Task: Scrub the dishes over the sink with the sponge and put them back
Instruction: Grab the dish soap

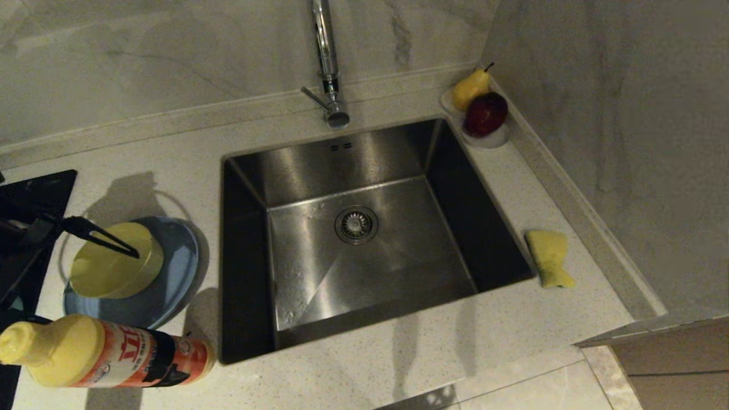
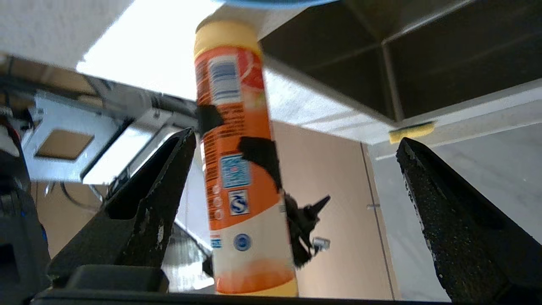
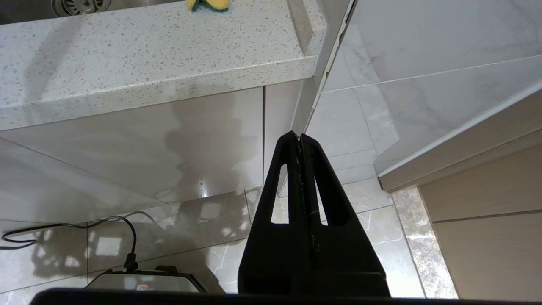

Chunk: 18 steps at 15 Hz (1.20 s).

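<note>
A pale-yellow bowl sits on a light-blue plate on the counter left of the sink. The yellow sponge lies on the counter right of the sink, dark green side down. One thin black finger of my left gripper reaches in from the left edge, over the bowl. In the left wrist view the left gripper stands wide open with nothing held; the plate's rim and the sponge show beyond it. My right gripper is shut and empty, parked beyond the counter edge over the floor.
An orange-and-yellow detergent bottle stands at the counter's front left, close to the left arm. A tall chrome tap rises behind the sink. A pear and a red apple rest on a small white dish in the back right corner. A wall bounds the right.
</note>
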Tool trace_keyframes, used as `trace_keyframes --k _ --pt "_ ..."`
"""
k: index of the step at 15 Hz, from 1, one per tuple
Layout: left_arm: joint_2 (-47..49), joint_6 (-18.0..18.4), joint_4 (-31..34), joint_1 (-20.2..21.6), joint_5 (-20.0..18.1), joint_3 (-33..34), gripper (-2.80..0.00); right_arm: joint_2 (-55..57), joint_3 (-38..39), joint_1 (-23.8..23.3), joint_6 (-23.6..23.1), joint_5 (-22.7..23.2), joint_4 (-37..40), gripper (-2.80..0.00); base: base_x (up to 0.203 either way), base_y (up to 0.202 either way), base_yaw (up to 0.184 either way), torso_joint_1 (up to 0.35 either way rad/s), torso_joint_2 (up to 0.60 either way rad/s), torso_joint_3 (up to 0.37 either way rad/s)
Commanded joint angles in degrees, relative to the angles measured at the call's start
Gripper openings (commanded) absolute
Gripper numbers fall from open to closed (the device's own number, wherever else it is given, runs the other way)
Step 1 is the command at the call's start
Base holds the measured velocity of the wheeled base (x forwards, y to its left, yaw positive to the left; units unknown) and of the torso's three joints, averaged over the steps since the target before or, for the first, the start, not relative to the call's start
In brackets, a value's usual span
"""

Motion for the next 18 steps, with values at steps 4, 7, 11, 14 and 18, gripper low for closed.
trace_keyframes --k 4,7,11,14,18 --pt "1.0 -0.1 0.4 1.6 2.2 -6.1 0.00 -0.1 0.0 0.0 0.0 0.0 0.0 -2.80 0.000 0.000 0.000 0.000 0.00 0.000" --pt "0.5 0.4 -5.5 1.8 6.8 -6.3 0.00 -0.1 0.0 0.0 0.0 0.0 0.0 -2.80 0.000 0.000 0.000 0.000 0.00 0.000" --pt "-1.3 0.1 -16.5 2.1 12.6 -6.4 -2.80 -0.1 0.0 0.0 0.0 0.0 0.0 -2.80 0.000 0.000 0.000 0.000 0.00 0.000" --pt "-5.1 -0.4 -24.2 2.1 13.7 -6.4 -2.80 -0.1 0.0 0.0 0.0 0.0 0.0 -2.80 0.000 0.000 0.000 0.000 0.00 0.000" --pt "-10.2 -0.3 -33.6 2.1 14.2 -6.4 -2.80 -0.1 0.0 0.0 0.0 0.0 0.0 -2.80 0.000 0.000 0.000 0.000 0.00 0.000"
